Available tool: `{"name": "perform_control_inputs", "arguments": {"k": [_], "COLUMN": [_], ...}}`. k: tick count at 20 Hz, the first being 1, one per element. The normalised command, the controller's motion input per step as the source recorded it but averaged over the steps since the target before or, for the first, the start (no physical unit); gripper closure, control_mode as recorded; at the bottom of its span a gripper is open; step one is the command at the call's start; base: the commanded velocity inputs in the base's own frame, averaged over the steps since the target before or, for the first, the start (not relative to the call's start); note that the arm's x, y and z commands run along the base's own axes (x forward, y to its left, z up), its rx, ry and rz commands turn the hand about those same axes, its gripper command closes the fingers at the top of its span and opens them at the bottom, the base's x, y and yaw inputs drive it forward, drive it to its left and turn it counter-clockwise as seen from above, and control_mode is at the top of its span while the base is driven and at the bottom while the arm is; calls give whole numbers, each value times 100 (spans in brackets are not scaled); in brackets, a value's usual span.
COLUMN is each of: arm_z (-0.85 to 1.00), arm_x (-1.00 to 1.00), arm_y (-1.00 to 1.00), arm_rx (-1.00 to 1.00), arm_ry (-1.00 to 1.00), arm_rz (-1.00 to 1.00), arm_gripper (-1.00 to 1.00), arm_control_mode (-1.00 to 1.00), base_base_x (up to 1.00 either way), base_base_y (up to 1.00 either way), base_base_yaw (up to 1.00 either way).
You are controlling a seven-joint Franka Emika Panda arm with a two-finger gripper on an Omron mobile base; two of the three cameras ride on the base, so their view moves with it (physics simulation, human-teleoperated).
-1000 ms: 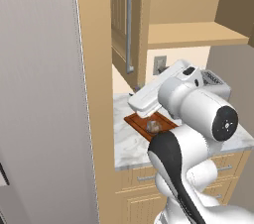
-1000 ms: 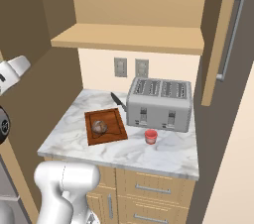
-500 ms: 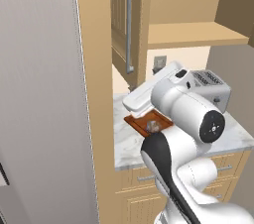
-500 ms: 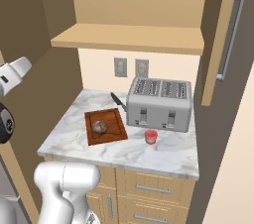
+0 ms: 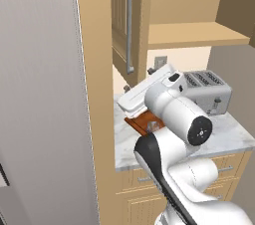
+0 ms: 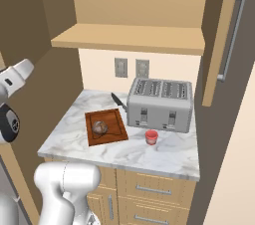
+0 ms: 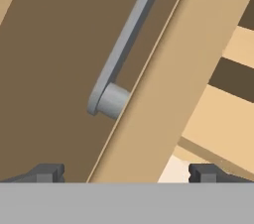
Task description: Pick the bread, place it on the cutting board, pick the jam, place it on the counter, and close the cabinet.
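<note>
The bread [image 6: 100, 128] lay on the cutting board [image 6: 115, 133] and the jam [image 6: 151, 137] stood on the counter [image 6: 169, 152] before the toaster [image 6: 160, 104]. The claw [image 7: 126, 172] was spread at the open cabinet [image 7: 163, 94] door's edge, seemingly near its handle [image 7: 126, 44].

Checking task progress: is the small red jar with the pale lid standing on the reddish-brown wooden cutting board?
No, the small red jar stands on the marbled counter, beside the reddish-brown board.

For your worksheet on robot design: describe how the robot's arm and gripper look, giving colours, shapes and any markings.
The arm is made of glossy white rounded segments with dark joints; one joint ends in a black round cap with a small pale mark at its centre. The gripper has two small dark grey, blocky fingertips. No cables show.
</note>
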Motion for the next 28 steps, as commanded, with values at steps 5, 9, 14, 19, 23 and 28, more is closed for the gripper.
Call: {"name": "perform_control_inputs", "arguments": {"k": [5,9,14,19,23,28], "arm_z": [-15,-14,-1,0,0,0], "arm_x": [32,34,39,37,32,32], "arm_y": [9,9,-3,-28,-48,-55], "arm_rx": [2,2,7,11,14,15], "arm_ry": [-3,-3,-6,-12,-14,-16], "arm_rz": [0,0,-1,-7,-13,-15], "arm_gripper": [-100,-100,-100,-100,-100,-100], "arm_control_mode": [-100,-100,-100,-100,-100,-100], "base_base_x": [0,0,0,0,0,0], "base_base_y": [0,0,0,0,0,0], "base_base_yaw": [0,0,0,0,0,0]}}
